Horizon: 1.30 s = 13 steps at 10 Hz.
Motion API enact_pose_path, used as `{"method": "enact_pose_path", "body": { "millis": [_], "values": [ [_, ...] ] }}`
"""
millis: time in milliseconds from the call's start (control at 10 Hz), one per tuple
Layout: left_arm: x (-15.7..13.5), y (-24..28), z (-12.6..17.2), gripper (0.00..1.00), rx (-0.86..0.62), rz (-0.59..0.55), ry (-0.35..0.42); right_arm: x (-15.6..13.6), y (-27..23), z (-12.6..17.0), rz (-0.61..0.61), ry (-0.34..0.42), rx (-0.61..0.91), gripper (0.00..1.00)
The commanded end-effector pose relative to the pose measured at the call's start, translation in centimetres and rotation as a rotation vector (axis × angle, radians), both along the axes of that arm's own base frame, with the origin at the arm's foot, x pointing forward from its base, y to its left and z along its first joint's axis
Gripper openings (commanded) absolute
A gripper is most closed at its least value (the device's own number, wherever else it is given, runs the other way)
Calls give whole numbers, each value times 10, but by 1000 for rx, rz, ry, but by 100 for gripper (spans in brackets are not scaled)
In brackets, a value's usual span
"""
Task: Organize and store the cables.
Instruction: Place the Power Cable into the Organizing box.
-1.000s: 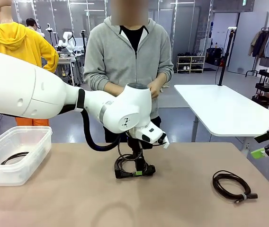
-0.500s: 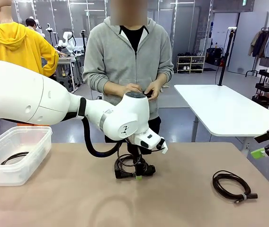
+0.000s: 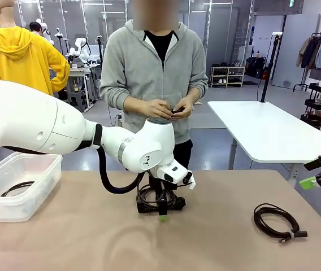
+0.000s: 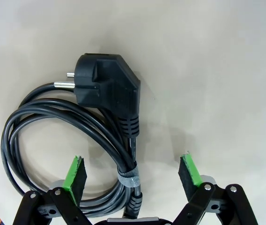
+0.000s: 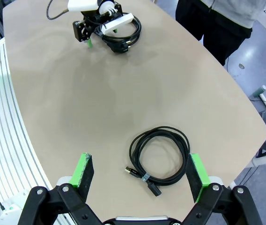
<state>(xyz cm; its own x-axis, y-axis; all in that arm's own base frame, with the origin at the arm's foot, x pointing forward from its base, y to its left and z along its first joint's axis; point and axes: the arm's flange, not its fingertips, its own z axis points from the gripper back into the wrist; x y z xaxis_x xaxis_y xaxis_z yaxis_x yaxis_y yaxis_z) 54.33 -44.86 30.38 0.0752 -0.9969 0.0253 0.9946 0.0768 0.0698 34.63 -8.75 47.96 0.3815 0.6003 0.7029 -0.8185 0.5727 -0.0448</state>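
Left wrist view: the left gripper (image 4: 132, 161) is hanging with jaws spread wide over a coiled power cable (image 4: 53, 117) on the tan table (image 4: 226, 70), pinching nothing; one green pad (image 4: 75, 171) is sitting over the loop's inside, the other is outside the coil, and the strands bound by a grey tie (image 4: 128, 178) are lying between them; the angled plug (image 4: 107, 89) is lying just ahead of the fingertips; the gripper body is cutting off the coil's near edge; whether the pads are touching the table is hard to make out.

Right wrist view: the right gripper (image 5: 140, 161) is hovering high with jaws spread and empty; a second cable (image 5: 158, 157) is lying coiled straight below, between the pads; its plug ends are in clear view by the grey tie.

Front view: the left gripper's black fingers are blocking the middle of the power cable; a clear bin (image 3: 19, 161) is sitting well to the left gripper's left, a third cable (image 3: 18, 188) inside, partly hidden by the wall; a person's hands (image 3: 163, 107) are working beyond the left gripper on something small and unclear.
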Motion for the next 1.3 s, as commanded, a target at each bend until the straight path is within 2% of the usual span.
{"method": "enact_pose_path", "body": {
  "millis": [0,200,500,600,800,900,1000,1200],
  "values": [
    [5,0,5,100,-41,-25,43,1,1,0,-9,2,8,100],
    [7,0,4,100,-40,-15,66,1,1,0,-9,2,8,100],
    [6,-2,3,8,-16,-15,70,1,1,0,-9,2,8,100],
    [6,-1,4,0,-2,3,73,1,1,0,-9,2,8,100],
    [3,1,5,0,5,6,70,1,1,0,-9,2,8,100],
    [2,2,5,3,10,9,72,1,1,0,-9,2,8,100],
    [1,2,6,0,16,5,74,1,1,0,-9,2,8,100],
    [-2,5,13,0,17,13,58,1,1,0,-9,2,8,100]
  ]
}}
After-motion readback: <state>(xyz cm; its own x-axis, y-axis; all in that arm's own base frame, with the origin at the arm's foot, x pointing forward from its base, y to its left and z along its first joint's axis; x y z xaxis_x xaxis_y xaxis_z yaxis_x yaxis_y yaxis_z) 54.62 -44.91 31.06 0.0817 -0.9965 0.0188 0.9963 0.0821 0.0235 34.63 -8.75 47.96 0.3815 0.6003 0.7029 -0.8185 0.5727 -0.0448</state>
